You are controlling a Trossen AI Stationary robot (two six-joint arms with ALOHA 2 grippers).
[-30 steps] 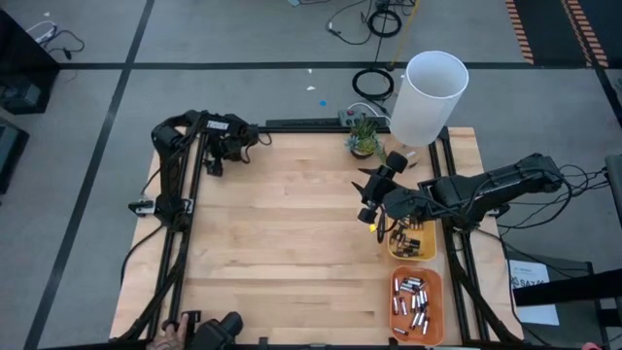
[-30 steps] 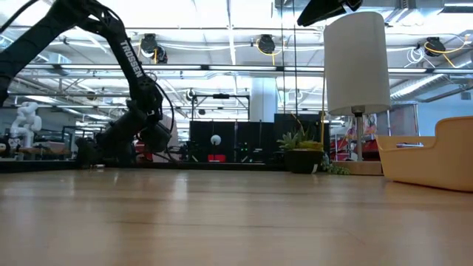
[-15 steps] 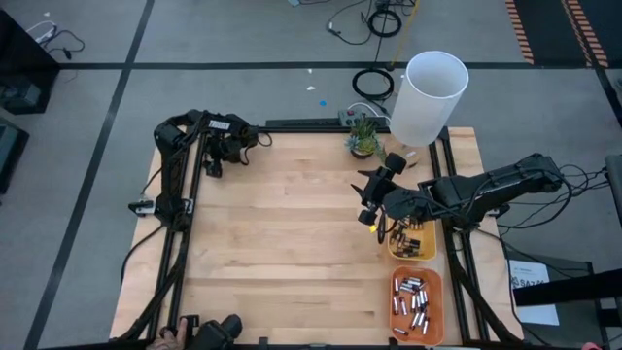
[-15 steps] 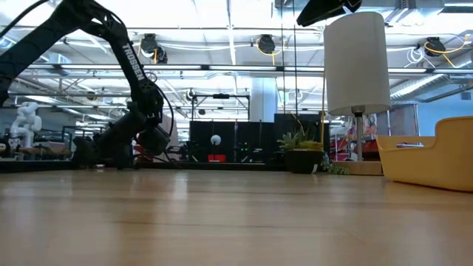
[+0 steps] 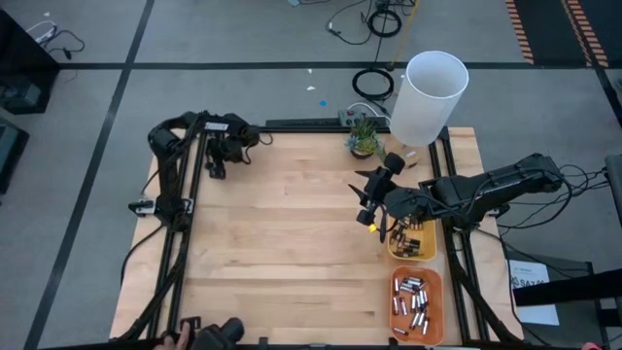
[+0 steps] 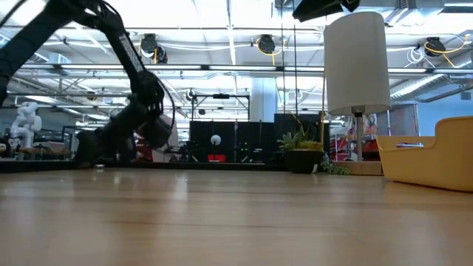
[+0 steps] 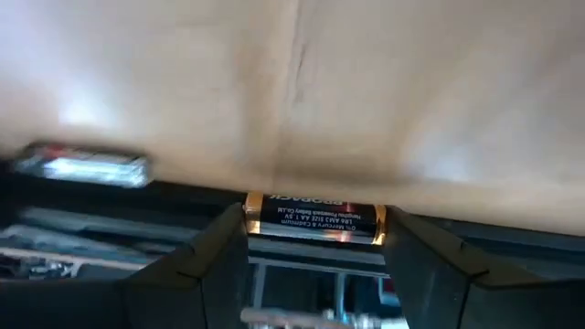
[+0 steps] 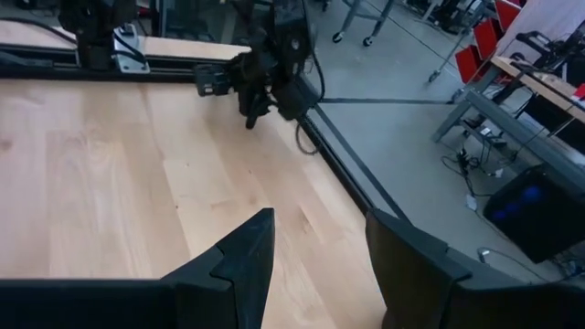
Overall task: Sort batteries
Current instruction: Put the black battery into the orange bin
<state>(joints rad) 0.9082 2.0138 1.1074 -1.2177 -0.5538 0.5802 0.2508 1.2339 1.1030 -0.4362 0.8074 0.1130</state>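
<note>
My left gripper is at the table's far left corner, shut on a black battery with copper ends. A silvery battery lies beside it at the wooden top's edge. My right gripper hangs open above the table's right side, next to the yellow tray, with nothing between its fingers. The yellow tray holds dark batteries. The orange tray in front of it holds silvery ones. My left gripper has the black battery lengthwise between its two fingers, one copper end against each fingertip. The fingers slant down toward the table's far left corner. The battery lies level at the table's edge; whether it is clear of the wood I cannot tell.
A white lamp shade and a small potted plant stand at the far right, behind the right arm. The dark arm frames run along both side edges. The wooden top's middle is bare.
My left gripper has tipped a little at the far left corner while staying about where it was. The right arm has kept still.
</note>
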